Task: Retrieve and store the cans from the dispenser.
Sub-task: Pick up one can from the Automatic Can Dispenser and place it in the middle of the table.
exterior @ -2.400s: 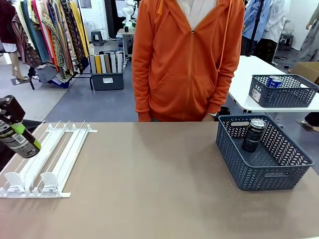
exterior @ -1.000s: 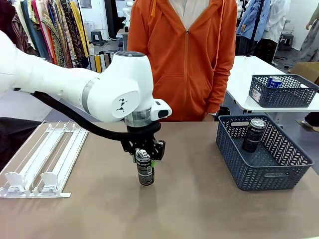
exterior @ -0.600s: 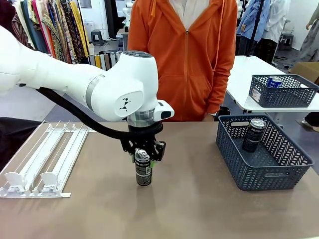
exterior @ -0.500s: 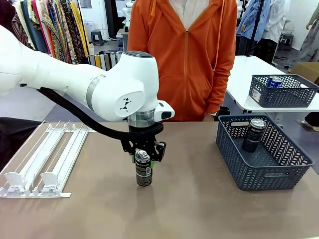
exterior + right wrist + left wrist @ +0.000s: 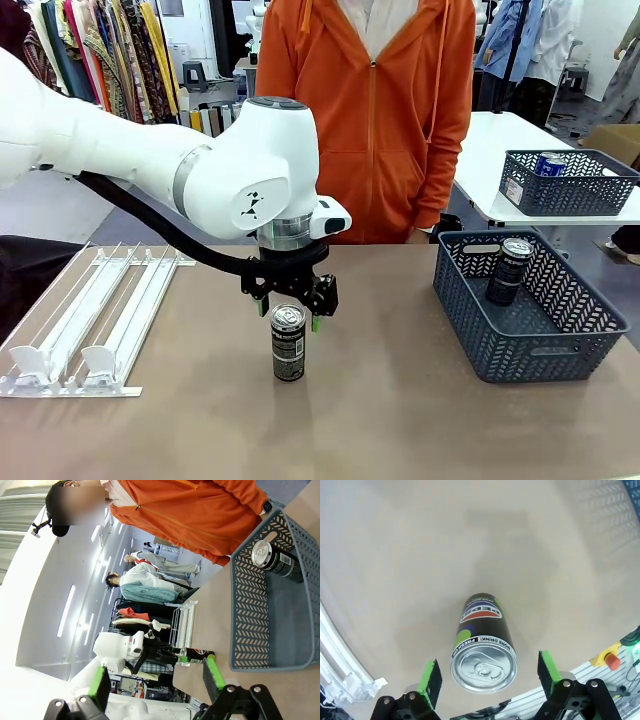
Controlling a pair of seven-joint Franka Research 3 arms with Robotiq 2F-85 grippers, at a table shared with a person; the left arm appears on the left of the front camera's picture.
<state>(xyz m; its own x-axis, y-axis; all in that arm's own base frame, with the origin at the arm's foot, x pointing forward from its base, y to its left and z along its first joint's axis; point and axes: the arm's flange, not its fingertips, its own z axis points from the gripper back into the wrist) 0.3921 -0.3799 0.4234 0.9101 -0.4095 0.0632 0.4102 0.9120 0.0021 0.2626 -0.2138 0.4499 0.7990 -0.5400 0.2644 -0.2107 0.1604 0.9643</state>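
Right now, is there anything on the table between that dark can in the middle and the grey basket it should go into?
Nothing visible. The can stands upright under the open left claw, and bare table runs from it to the basket.

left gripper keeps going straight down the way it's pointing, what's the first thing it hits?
Probably the dark can standing upright on the table. The left gripper points straight down with its jaws open on either side of the can's top, so the palm would likely meet the lid before the fingertips reach the table.
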